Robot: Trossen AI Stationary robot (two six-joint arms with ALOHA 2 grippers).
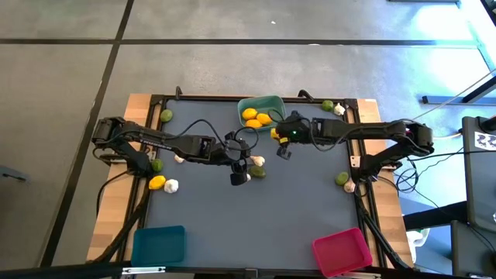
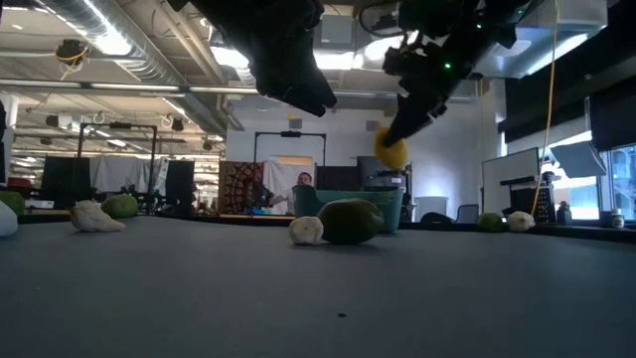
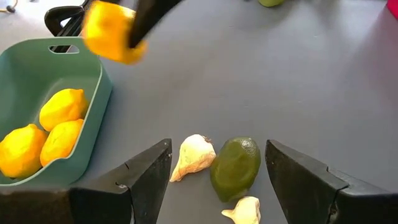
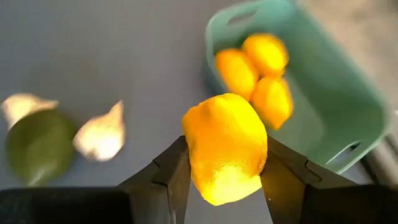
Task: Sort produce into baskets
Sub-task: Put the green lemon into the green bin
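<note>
Dark grey table [image 1: 256,217]; lit workshop room behind; 1 person seated.

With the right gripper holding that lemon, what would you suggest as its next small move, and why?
Probably carry it on over the teal basket and release. The right gripper is shut on a lemon in the air, just short of the basket, which already holds three lemons.

The dark table [image 1: 256,209] carries teal [image 1: 267,105], blue [image 1: 159,245] and pink baskets [image 1: 341,251], plus scattered limes [image 1: 257,172] and garlic [image 1: 171,186].
</note>
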